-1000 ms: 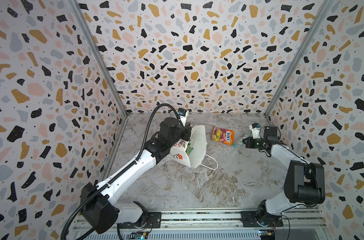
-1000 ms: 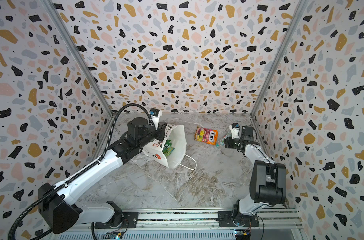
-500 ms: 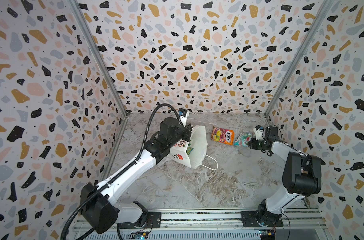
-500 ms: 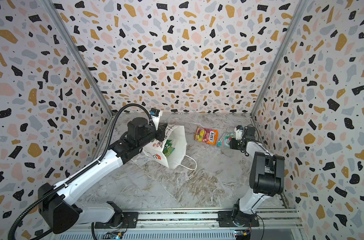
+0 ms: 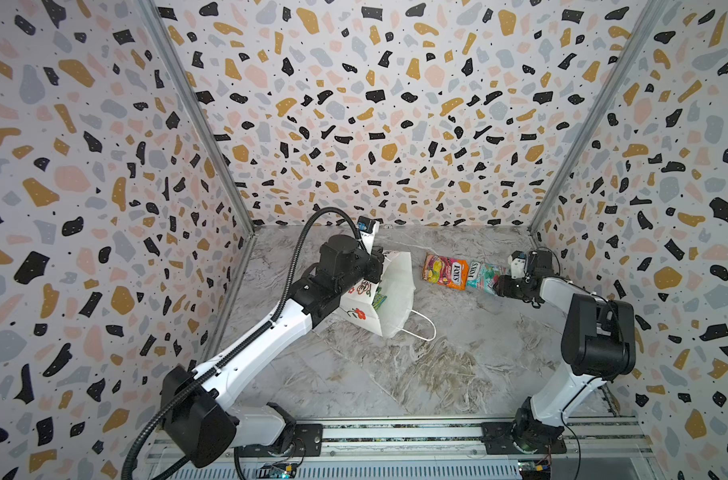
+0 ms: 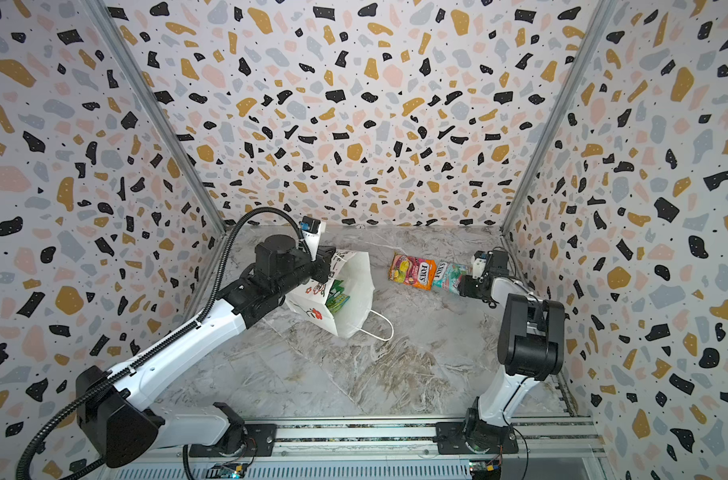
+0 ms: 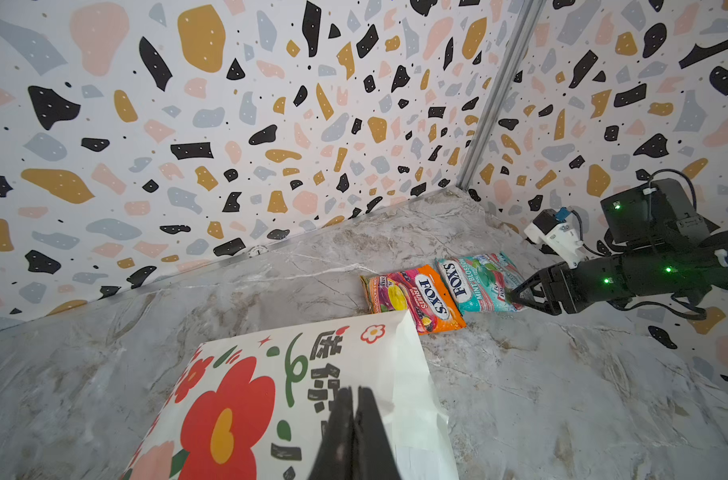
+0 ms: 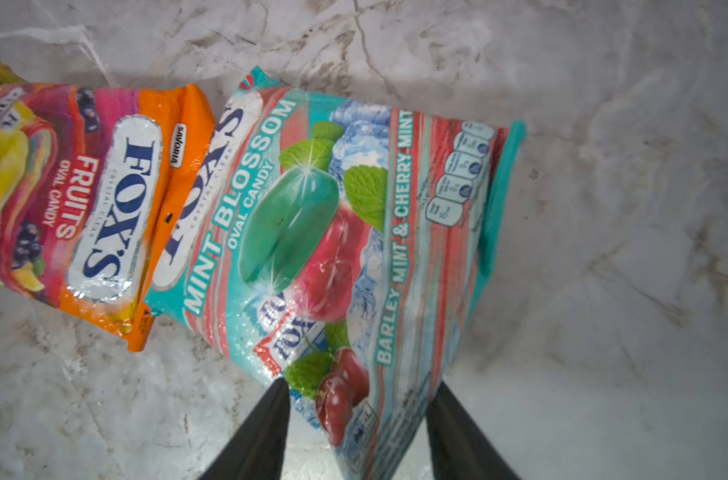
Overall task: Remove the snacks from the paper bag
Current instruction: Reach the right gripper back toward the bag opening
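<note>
The white paper bag (image 5: 397, 286) (image 6: 356, 286) with a red flower leans tilted on the marble floor, mouth toward the right. My left gripper (image 7: 356, 395) is shut on its upper rim (image 5: 378, 261). Green snacks (image 5: 376, 298) (image 6: 338, 296) show inside the bag. An orange-pink packet (image 5: 445, 271) (image 8: 75, 199) lies flat to the right of the bag. A teal packet (image 5: 480, 274) (image 8: 333, 232) lies against it, slightly overlapped by the orange one's edge. My right gripper (image 8: 360, 395) (image 5: 497, 286) stands open, its fingers apart on either side of the teal packet's near end.
The bag's white cord handle (image 5: 420, 328) loops out onto the floor toward the front. Terrazzo-patterned walls close in the back and both sides; the right wall (image 5: 582, 249) is close behind my right gripper. A metal rail (image 5: 395, 432) runs along the front.
My right gripper carried the teal packet rightward, set it down beside the orange-pink one, and opened. The left arm and the bag have not moved.
</note>
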